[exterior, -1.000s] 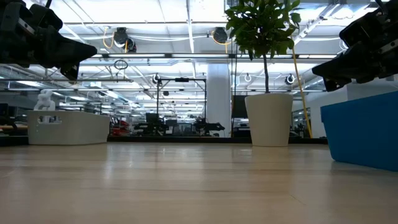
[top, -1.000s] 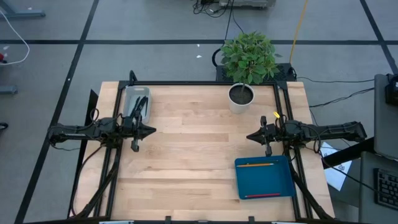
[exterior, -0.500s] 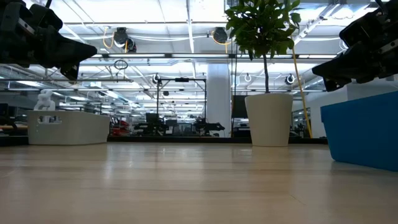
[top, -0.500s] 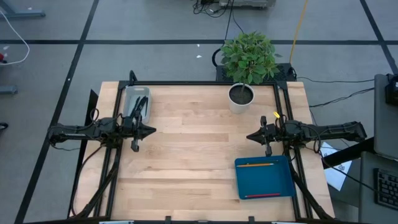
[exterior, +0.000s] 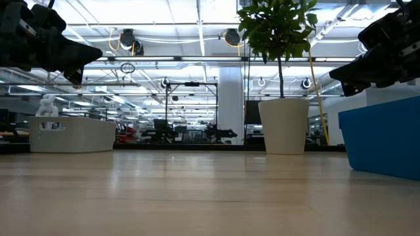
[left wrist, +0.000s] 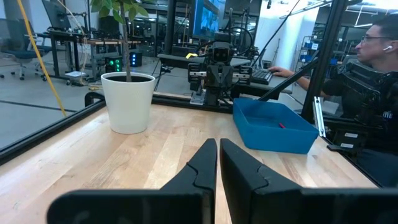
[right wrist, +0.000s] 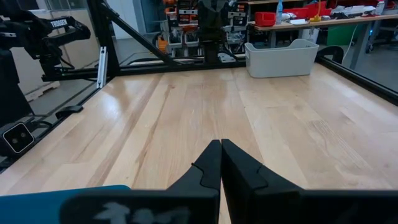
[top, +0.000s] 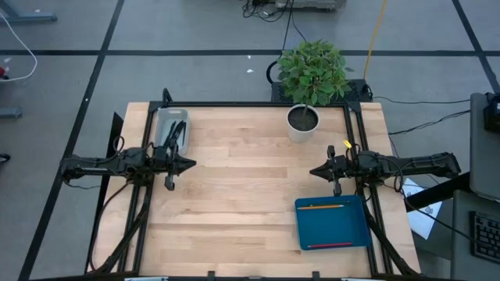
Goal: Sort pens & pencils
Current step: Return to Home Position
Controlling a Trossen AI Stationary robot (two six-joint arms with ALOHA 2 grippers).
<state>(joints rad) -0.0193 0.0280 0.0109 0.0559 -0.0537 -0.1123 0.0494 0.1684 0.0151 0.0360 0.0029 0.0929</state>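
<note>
Dark pens (top: pixel 176 133) lie inside the grey tray (top: pixel 159 117) at the table's far left. An orange pencil (top: pixel 321 207) and a red pencil (top: pixel 329 245) lie in the blue tray (top: pixel 351 226) at the near right. My left gripper (top: pixel 191 165) hovers shut at the left edge, just near of the grey tray, pointing level toward the right. My right gripper (top: pixel 313 172) hovers shut at the right edge, just beyond the blue tray, pointing toward the left. Neither holds anything.
A white pot (top: pixel 302 122) with a green plant (top: pixel 313 70) stands at the table's far edge, right of centre. A dark frame (top: pixel 258 104) borders the table. A person (left wrist: pixel 373 68) sits beyond the table's right side. The wooden middle (top: pixel 250 187) lies between the grippers.
</note>
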